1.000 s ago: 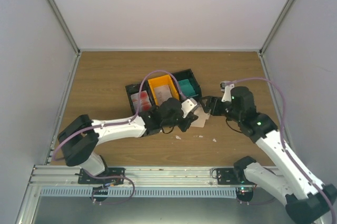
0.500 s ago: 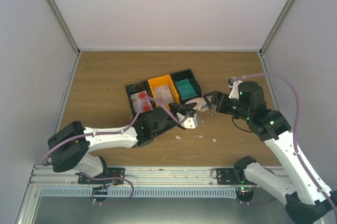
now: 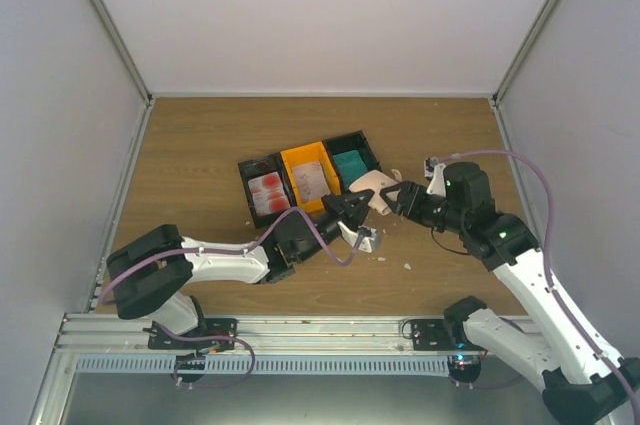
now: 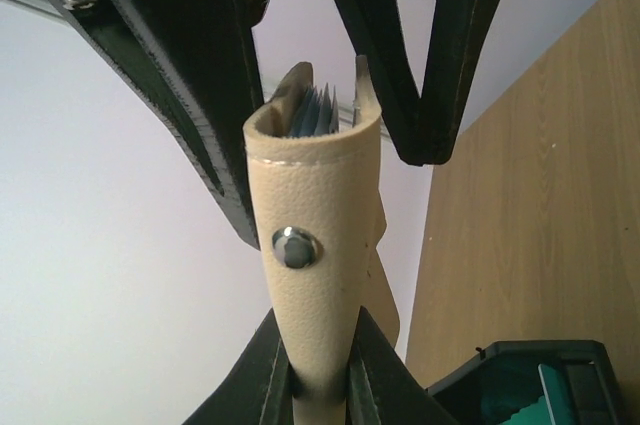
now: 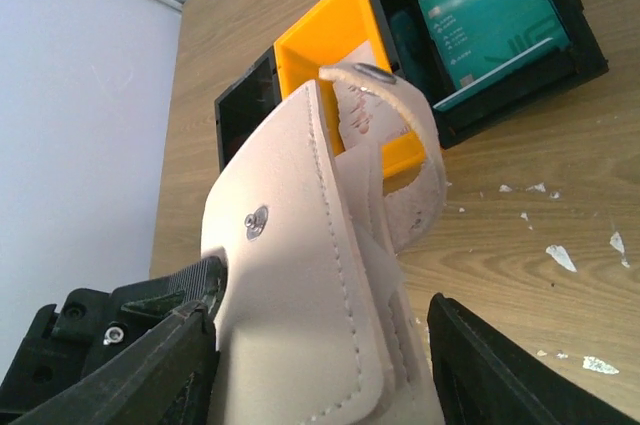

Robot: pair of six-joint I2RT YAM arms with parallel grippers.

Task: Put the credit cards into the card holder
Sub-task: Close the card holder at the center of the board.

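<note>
The beige-tan card holder (image 3: 375, 185) is held up off the table, partly open, its snap dot (image 4: 296, 247) facing the left wrist camera and blue-grey pockets showing at its top. My left gripper (image 3: 360, 209) is shut on its lower end (image 4: 320, 385). My right gripper (image 3: 396, 195) is open, its fingers (image 4: 180, 75) straddling the holder's other end (image 5: 322, 315); the right finger stands apart from it. Teal-green cards (image 3: 352, 165) lie in the right black bin, pale cards (image 3: 312, 177) in the orange bin, and red-blotched cards (image 3: 265, 190) in the left black bin.
The joined black and orange trays (image 3: 300, 153) stand just behind the holder, mid-table. Small white scraps (image 3: 407, 266) lie on the wood in front of the grippers, also in the right wrist view (image 5: 560, 257). Grey walls enclose the table on three sides.
My left gripper has lifted the card holder off the table and tilted it up toward the right arm. My right gripper drew back, then came in with its fingers around the holder.
</note>
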